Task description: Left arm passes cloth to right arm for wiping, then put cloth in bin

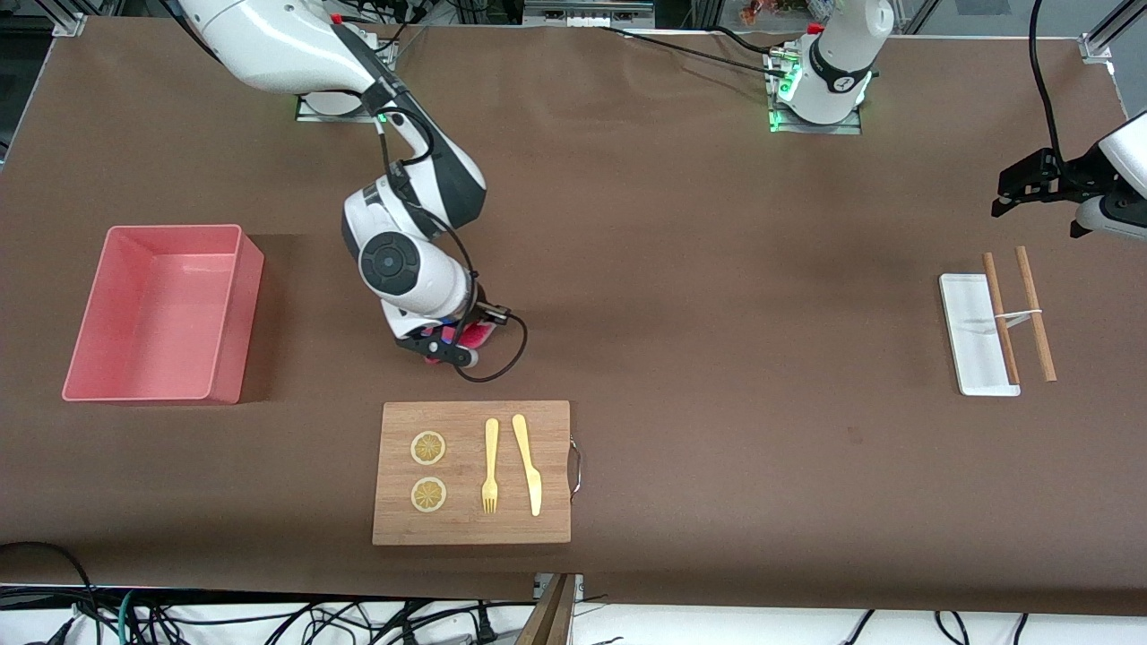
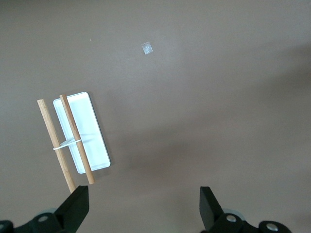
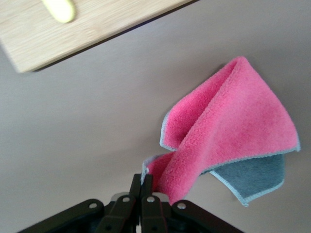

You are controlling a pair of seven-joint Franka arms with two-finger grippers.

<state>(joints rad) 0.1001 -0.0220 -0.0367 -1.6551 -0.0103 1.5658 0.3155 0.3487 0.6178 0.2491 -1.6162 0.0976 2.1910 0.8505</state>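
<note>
The right gripper (image 3: 142, 187) has its fingers clamped on one corner of the cloth (image 3: 228, 131), which hangs pink face up with a grey flap trailing on the counter (image 1: 699, 269). In the front view the cloth (image 1: 466, 336) lies just farther from the camera than the wooden board (image 1: 472, 472), which carries two lemon slices (image 1: 428, 448), a fork (image 1: 490, 466) and a knife (image 1: 528, 463).

The handover looks done, so the step in hand is wiping. To do it well, the right arm should press low enough that the cloth spreads flat, not bunched, and drag it in even strokes, trailing the loose part after the fingers. It should stay off the board's edge, since a snag could shift the cutlery.

The bin (image 1: 228, 313) sits toward the right arm's end of the counter. The left gripper (image 2: 143, 208) waits with fingers apart, over the counter near the white tray (image 1: 972, 333) and the two wooden sticks (image 1: 1035, 313).
</note>
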